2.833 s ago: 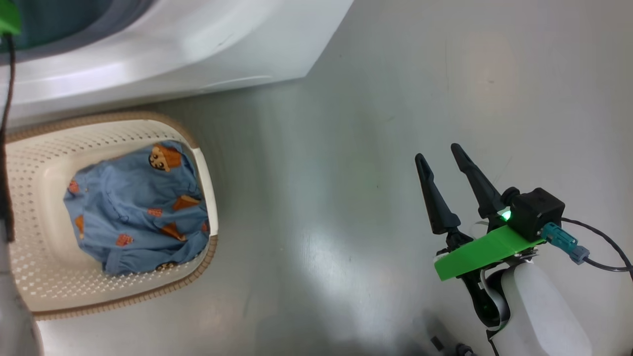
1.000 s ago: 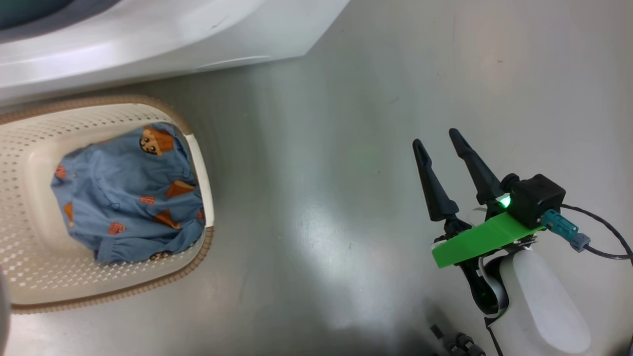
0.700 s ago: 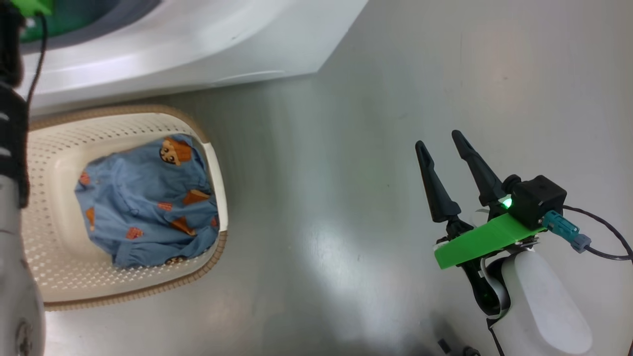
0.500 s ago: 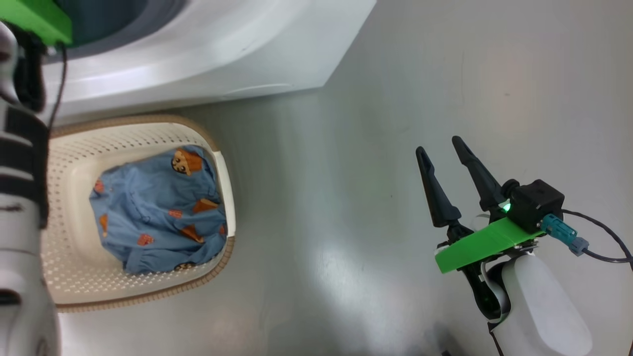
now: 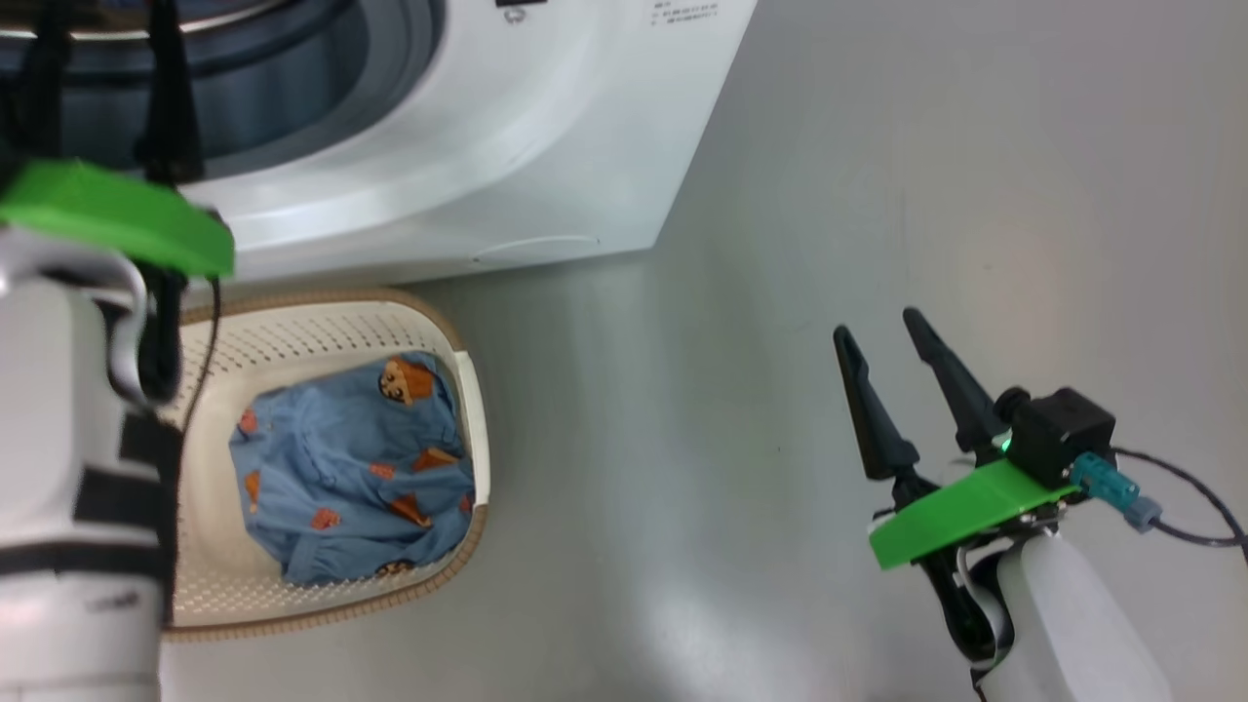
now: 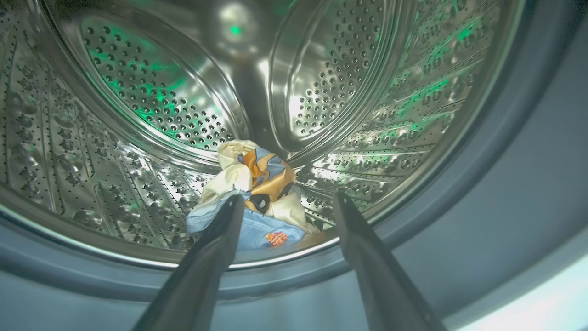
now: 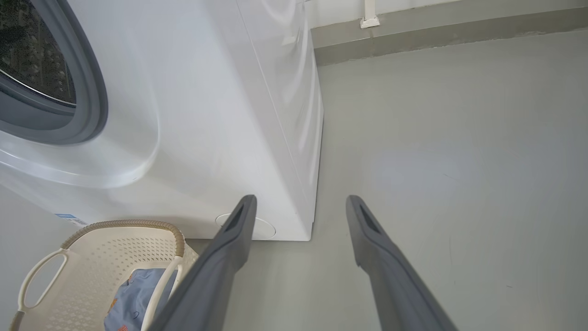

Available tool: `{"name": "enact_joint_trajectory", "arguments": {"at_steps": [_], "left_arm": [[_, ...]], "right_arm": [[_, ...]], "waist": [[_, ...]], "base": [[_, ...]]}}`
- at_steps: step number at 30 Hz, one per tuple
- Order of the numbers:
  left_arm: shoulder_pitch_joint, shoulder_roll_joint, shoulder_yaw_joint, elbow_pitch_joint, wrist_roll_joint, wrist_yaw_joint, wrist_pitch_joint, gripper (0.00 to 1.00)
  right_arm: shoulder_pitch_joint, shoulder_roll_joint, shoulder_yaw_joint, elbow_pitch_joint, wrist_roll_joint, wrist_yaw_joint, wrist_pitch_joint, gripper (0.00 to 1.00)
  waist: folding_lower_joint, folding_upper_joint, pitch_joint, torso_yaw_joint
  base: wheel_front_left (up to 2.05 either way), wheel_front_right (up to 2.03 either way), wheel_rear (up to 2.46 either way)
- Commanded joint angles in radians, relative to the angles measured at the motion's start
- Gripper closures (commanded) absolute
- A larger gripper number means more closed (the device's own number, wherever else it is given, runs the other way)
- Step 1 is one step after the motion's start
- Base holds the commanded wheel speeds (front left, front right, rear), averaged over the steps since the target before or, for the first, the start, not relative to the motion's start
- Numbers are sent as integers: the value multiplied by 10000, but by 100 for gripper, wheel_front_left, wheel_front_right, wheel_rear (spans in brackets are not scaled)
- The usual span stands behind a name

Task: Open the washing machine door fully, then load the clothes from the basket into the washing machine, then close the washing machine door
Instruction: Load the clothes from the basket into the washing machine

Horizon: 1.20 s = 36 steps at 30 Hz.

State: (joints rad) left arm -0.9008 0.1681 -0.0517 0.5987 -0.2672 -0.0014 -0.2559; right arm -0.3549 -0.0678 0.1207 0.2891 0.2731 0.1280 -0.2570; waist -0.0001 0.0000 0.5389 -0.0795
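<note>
I'm looking down on a smooth grey floor (image 5: 780, 292), glossy enough to throw back soft patches of light. The washing machine (image 5: 507, 146) stands on it, its right front corner near the middle of the head view. Past that corner, in the right wrist view, the floor runs bare to a grey skirting strip (image 7: 436, 32) at the foot of the wall (image 7: 459, 3).

The basket (image 5: 322, 327) sits on the floor close against the machine's front, below the opening; I can't tell whether it touches. A light blue printed garment (image 5: 341, 487) is bunched inside it.

My left gripper (image 6: 288, 196) is at the mouth of the drum (image 6: 138, 92), fingers spread with nothing between them. Beyond the tips a bundle of cream, orange and blue clothes (image 6: 250, 179) lies on the drum's bottom, just inside the grey-blue gasket (image 6: 505, 184).

My right gripper (image 5: 876, 324) hangs over the floor well to the right of basket and machine, fingers apart and empty. A broad stretch of bare floor lies between the basket's rim and that arm.
</note>
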Motion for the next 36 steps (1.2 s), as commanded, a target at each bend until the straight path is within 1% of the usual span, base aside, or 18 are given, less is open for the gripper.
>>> {"name": "enact_joint_trajectory", "arguments": {"at_steps": [1, 7, 10, 16, 19, 22, 25, 29, 32, 34, 36], "left_arm": [[333, 369, 261, -435, 99, 75, -56, 0], [2329, 183, 718, -2311, 222, 245, -57, 0], [3270, -9, 958, -3096, 295, 355, -57, 0], [4910, -441, 1227, -4223, 510, 275, -58, 0], [5657, -572, 1370, -4675, 802, 306, -58, 0], [6396, -797, 1517, -5065, 881, 372, -58, 0], [7047, -941, 1602, -5354, 935, 340, -58, 0], [7725, -1052, 1727, -5661, 1034, 293, -58, 0], [8203, -1101, 1707, -5783, 1260, 333, -58, 0], [8349, -1116, 1707, -5826, 1265, 342, -58, 0], [8805, -1146, 1760, -5886, 1242, 375, -58, 0]], "right_arm": [[422, 45, 227, -147, -113, 27, -48, 0], [630, 47, 314, -82, -155, 27, -48, 0], [727, 49, 358, -36, -157, 27, -48, 0], [971, 29, 383, 13, -185, 27, -48, 0], [1124, 30, 361, 21, -211, 27, -48, 0], [1297, 32, 293, -2, -146, 27, -48, 0], [1485, 9, 250, -1, -164, 27, -48, 0], [1645, -33, 206, -24, -232, 27, -48, 0], [1775, -42, 166, -55, -310, 27, -48, 0], [1826, -42, 157, -53, -330, 27, -48, 0], [1994, -33, 142, -52, -393, 27, -48, 0]], "waist": [[1, 0, -322, 64], [1, 0, -1069, 54], [1, 0, -1442, 41], [1, 0, -2171, 99], [1, 0, -2521, 149], [1, 0, -2831, 247], [1, 0, -3095, 353], [1, 0, -3391, 435], [1, 0, -3639, 463], [1, 0, -3729, 466], [1, 0, -4039, 444]], "base": [[0, 0, 0], [0, 0, 0], [0, 0, 0], [0, 0, 0], [0, 0, 0], [0, 0, 0], [0, 0, 0], [0, 0, 0], [0, 0, 0], [0, 0, 0], [0, 0, 0]]}}
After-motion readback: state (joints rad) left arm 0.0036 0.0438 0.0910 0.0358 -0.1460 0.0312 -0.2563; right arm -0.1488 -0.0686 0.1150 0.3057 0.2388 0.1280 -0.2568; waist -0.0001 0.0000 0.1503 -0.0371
